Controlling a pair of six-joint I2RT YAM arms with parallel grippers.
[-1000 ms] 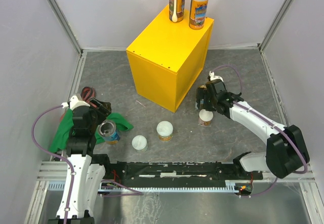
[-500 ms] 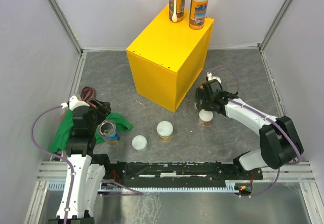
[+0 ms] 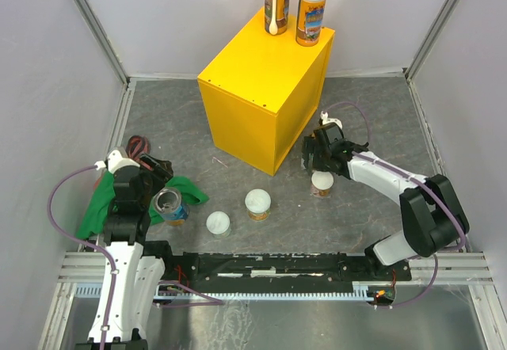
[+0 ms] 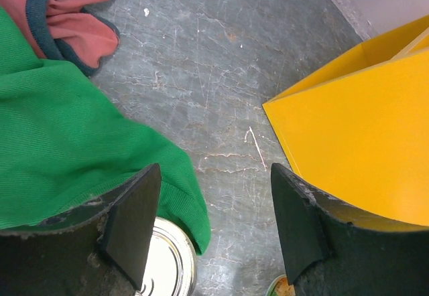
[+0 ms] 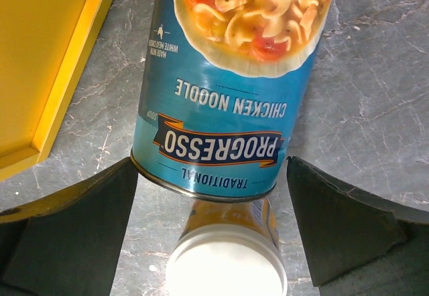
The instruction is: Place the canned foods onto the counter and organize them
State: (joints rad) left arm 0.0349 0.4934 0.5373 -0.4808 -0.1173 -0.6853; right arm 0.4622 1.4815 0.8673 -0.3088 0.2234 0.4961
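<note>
Two tall orange-labelled cans [image 3: 276, 1] [image 3: 310, 13] stand upright at the far corner of the yellow cabinet [image 3: 261, 89], just as they did a second ago. Only the right arm [image 3: 388, 180] has shifted. Its elbow has drawn in and its wrist has slid a little left, nearer the cabinet's side.

The right jaws stand wide apart, flanking the near rim of a blue-labelled soup can [image 5: 224, 88]. Whether they touch it cannot be told. That can sits just beside the cabinet's base, with a short white-lidded can [image 5: 228, 272] right at its rim.

The left jaws are open with nothing between them, over the grey surface [image 4: 201, 75] at the hem of a green cloth [image 4: 67, 142]. A second blue can [image 3: 168, 205], silver top up, shows under the left finger, against the cloth.

A broad stretch of grey lies between the cloth and the cabinet, and the near part of the cabinet top is bare yellow. Two more short white-lidded cans [image 3: 218, 222] [image 3: 257, 202] stand between the arms, near the front rail. A red cloth [image 4: 67, 8] lies beyond the green one, and a thin pink stick [image 4: 255, 147] lies near the cabinet's corner.
</note>
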